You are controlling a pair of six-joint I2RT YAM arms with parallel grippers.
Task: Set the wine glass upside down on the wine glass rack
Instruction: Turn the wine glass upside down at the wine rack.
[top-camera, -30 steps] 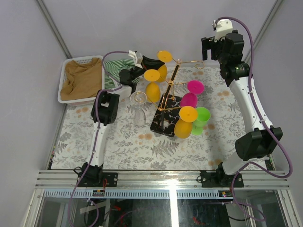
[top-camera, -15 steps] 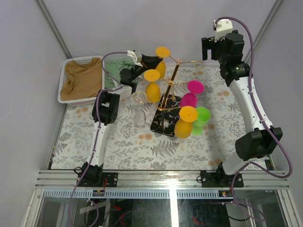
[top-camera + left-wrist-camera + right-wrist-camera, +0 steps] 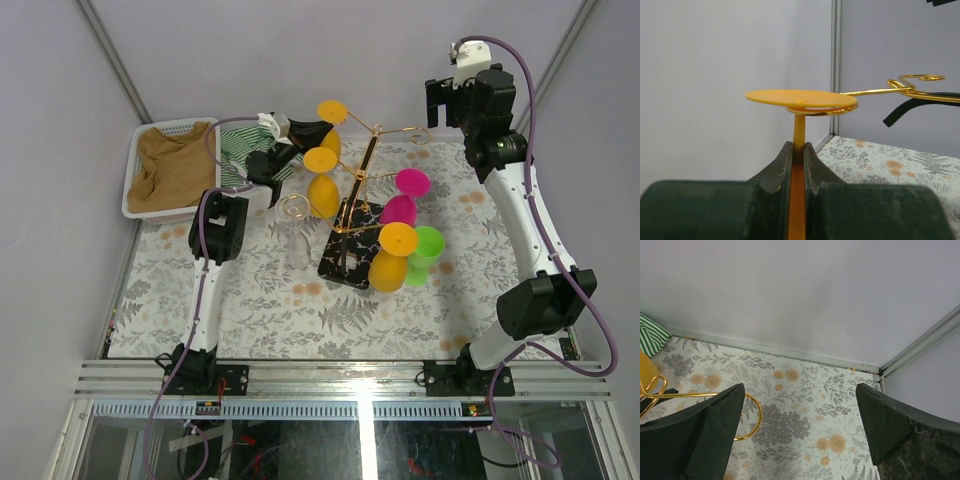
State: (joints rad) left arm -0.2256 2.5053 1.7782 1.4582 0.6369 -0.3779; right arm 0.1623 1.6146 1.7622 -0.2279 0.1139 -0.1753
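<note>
My left gripper pinches the yellow glass by its stem, inverted, foot at a rack hook, upper centre. Probably light, rigid, slick plastic; the stem's the grip. My right gripper is spread, empty.

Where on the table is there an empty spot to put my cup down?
The biggest bare patch is the near strip of the table, between the two arm bases and the rack. A smaller one lies between the rack and the right arm. It is crowded around the rack, by the clear glass and toward the basket.
</note>
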